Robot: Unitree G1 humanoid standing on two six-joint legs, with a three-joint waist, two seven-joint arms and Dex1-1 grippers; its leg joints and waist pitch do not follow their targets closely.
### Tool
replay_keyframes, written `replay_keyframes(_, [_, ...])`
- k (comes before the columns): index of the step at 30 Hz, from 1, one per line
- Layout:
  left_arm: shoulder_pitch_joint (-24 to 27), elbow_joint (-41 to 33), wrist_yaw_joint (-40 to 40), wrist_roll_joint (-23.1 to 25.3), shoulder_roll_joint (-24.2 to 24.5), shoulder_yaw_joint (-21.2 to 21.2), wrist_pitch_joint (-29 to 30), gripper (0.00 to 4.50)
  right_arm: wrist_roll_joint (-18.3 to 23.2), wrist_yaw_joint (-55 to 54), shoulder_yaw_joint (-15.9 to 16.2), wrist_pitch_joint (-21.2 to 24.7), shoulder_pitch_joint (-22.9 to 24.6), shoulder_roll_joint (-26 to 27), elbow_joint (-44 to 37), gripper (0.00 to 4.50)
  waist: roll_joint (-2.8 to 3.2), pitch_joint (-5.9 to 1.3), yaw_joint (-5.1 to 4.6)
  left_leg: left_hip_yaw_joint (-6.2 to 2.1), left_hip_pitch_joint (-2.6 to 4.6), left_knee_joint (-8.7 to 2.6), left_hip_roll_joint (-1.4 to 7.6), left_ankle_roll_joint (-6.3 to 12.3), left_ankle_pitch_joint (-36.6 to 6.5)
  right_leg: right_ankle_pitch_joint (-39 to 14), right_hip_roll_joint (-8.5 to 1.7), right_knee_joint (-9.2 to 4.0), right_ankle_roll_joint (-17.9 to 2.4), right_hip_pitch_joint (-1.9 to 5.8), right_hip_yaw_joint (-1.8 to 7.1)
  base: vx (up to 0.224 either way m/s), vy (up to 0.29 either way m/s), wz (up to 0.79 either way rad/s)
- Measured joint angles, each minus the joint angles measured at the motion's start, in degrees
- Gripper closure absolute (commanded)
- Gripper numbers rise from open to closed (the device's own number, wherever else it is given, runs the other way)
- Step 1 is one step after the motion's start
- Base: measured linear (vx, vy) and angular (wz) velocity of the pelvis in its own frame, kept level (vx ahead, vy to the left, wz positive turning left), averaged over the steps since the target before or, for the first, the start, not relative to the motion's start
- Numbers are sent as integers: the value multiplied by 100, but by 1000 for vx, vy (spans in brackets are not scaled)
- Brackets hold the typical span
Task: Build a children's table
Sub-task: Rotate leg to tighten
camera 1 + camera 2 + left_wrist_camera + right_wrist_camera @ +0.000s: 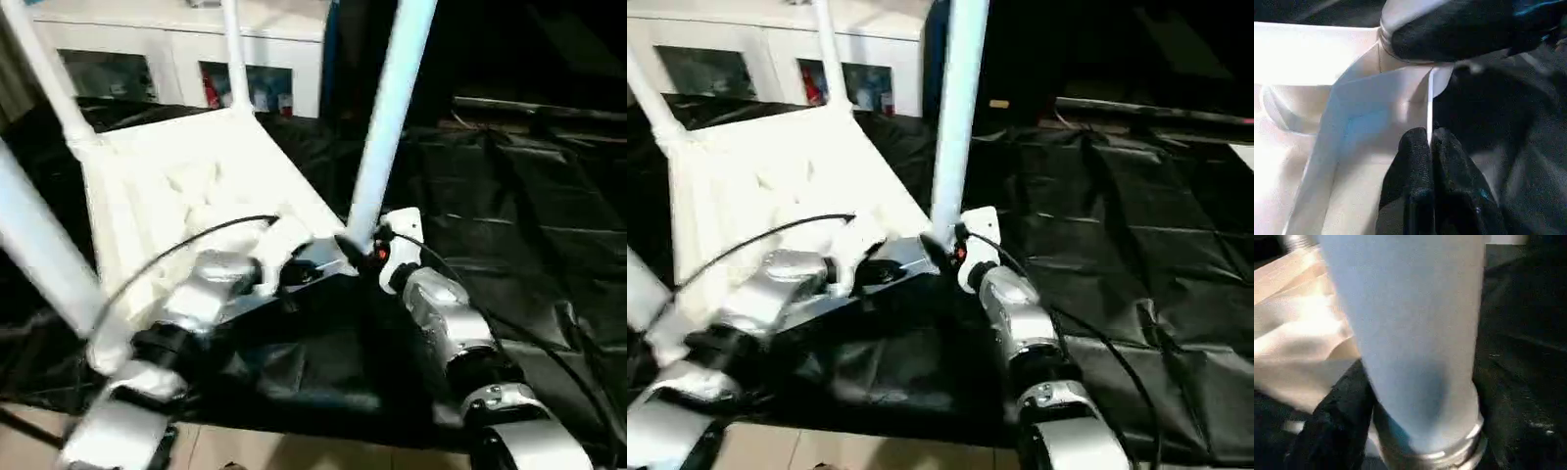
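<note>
The children's table lies upside down on a black sheet, its white underside [167, 186] facing up and four white legs standing up from the corners. The leg at the near right corner [392, 117] rises tall and leans slightly; a silvery ring [1449, 450] shows at its base. My left gripper [1429, 139] is shut on the thin rim [1430, 98] of the tabletop just beside that corner socket. My right gripper [358, 245] sits around the foot of the same leg [1410, 333], right at the socket.
A white cabinet with glass doors [176, 59] stands behind the table. The crinkled black sheet [509, 196] spreads wide to the right. Light floor [294, 450] shows at the near edge. A black cable [176, 250] arcs over my left forearm.
</note>
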Motion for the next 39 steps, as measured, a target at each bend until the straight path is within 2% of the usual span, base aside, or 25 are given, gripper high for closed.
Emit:
replay_keyframes(3, [168, -171, -593, -52, 380, -28, -213, 450, -45, 1090, 461, -27, 111, -460, -253, 93, -9, 5, 0, -3, -2, -3, 5, 0, 1, -1, 4, 0, 0, -2, -3, 0, 0, 0])
replay_keyframes(6, [290, -345, -1091, -175, 637, -92, -266, 450, -71, 1864, 661, 1, 210, -734, -524, 93, -28, 11, 9, -1, -6, 1, 5, 0, -1, 0, 4, -8, 0, 0, -2, 0, 0, 0])
replay_keyframes(11, [469, -688, -1656, -346, 849, -164, -128, 450, 46, 2738, 824, 210, 253, -940, -712, 107, -39, 13, 69, 2, -12, 3, 3, 8, -6, 0, 2, -17, -1, 1, -3, 0, 0, 0])
replay_keyframes(12, [486, -729, -1729, -360, 857, -179, -86, 450, 46, 2793, 845, 216, 253, -941, -712, 126, -39, 13, 83, 2, -12, 4, 3, 8, -6, 0, 2, -15, -1, 0, -3, 0, 0, 0])
replay_keyframes(17, [519, -801, -1849, -395, 880, -215, -53, 450, 102, 2944, 890, 287, 257, -973, -732, 165, -39, 14, 125, 2, -11, 8, 4, 7, -6, 0, 1, -12, -1, 0, -2, 0, 0, 0])
replay_keyframes(22, [523, -804, -1833, -394, 876, -222, -73, 450, 108, 2947, 883, 402, 318, -940, -854, 181, -40, 13, 156, 2, -10, 6, 5, 7, -6, 0, 2, -10, -1, -1, -3, 0, 0, 0])
replay_keyframes(26, [456, -650, -1349, -263, 690, -197, -132, 450, 16, 2256, 726, 336, 328, -769, -713, 182, -43, 11, 145, 1, 7, 21, 5, 5, -3, 0, 2, 10, -1, 6, 2, 0, 0, 0])
replay_keyframes(30, [73, -71, -181, -26, 79, -112, -50, 450, -61, 249, 234, 318, 83, -205, -184, 183, -49, 12, 62, 0, 18, 32, -6, 0, -1, 19, -11, 22, -20, 10, 7, -30, 1, 0])
replay_keyframes(37, [-163, 252, 577, 60, -473, -55, 189, 450, -182, -1037, 2, 300, -6, 79, -44, 183, -8, -12, 61, 1, 18, 30, -15, 1, -1, 16, -20, 1, -13, 27, 5, 0, 0, 0])
replay_keyframes(39, [-164, 253, 578, 61, -492, -47, 189, 450, -183, -1047, -19, 227, 7, 89, -28, 127, -1, -16, 64, 1, 16, 28, -17, 3, -2, 12, -22, -5, -6, 29, 5, 0, 0, 0])
